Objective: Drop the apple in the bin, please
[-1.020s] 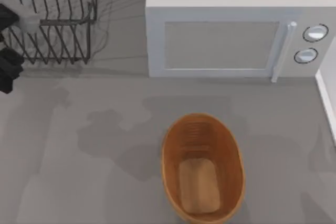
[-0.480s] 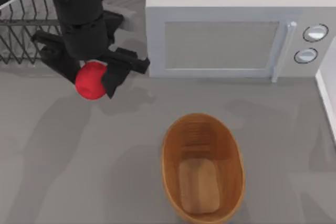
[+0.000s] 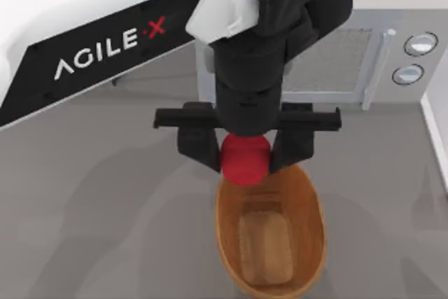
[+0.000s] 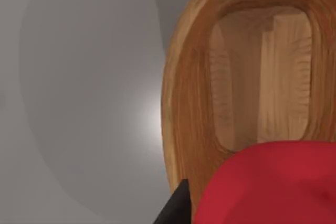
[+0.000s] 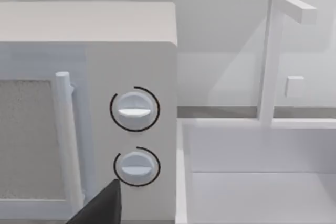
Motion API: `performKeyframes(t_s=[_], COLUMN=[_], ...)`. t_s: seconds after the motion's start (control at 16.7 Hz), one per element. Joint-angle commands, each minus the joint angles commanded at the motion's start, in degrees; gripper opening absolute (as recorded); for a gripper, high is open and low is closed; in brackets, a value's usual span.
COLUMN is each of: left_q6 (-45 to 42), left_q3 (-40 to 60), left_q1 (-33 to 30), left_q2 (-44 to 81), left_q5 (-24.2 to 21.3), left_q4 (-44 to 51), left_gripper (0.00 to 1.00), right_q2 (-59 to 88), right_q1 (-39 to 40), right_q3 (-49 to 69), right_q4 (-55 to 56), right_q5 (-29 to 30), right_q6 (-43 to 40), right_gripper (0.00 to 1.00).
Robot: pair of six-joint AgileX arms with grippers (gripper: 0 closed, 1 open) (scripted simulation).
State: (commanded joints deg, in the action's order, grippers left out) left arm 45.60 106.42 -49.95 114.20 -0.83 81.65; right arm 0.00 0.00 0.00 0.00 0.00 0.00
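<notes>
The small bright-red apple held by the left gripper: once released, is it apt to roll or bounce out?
The small bright-red rounded apple looks smooth and round, so it would probably roll freely. The left gripper holds it over the far rim of the oval brown wooden basket, so it may strike the sloping ribbed side. From there it would likely roll to the flat bottom.

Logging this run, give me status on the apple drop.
Left gripper shut on apple, above bin far rim. Right arm parked. Nothing in the way.
</notes>
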Motion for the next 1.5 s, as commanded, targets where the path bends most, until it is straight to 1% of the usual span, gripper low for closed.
performKeyframes(t_s=[0.12, 0.24, 0.66, 1.08, 1.38, 1.5], left_q6=[4.9, 7.4, 7.6, 7.6, 7.6, 7.6], left_q3=[0.7, 1.1, 0.0, -12.9, -13.9, -13.9], left_q1=[-3.3, -5.0, -5.0, -5.2, -5.2, -5.2], left_q2=[-0.1, -0.2, -0.2, 0.4, 0.4, 0.4], left_q5=[0.2, 0.3, 0.3, 0.3, 0.3, 0.3], left_q4=[-0.4, -0.6, -1.6, -15.2, -16.2, -16.2], left_gripper=[0.0, 0.0, 0.0, 0.0, 0.0, 0.15], right_q2=[0.0, 0.0, 0.0, 0.0, 0.0, 0.0], right_q1=[0.0, 0.0, 0.0, 0.0, 0.0, 0.0], right_q3=[0.0, 0.0, 0.0, 0.0, 0.0, 0.0], right_q4=[0.0, 0.0, 0.0, 0.0, 0.0, 0.0], right_q5=[0.0, 0.0, 0.0, 0.0, 0.0, 0.0], right_q6=[0.0, 0.0, 0.0, 0.0, 0.0, 0.0], right_gripper=[1.0, 1.0, 1.0, 1.0, 1.0, 1.0])
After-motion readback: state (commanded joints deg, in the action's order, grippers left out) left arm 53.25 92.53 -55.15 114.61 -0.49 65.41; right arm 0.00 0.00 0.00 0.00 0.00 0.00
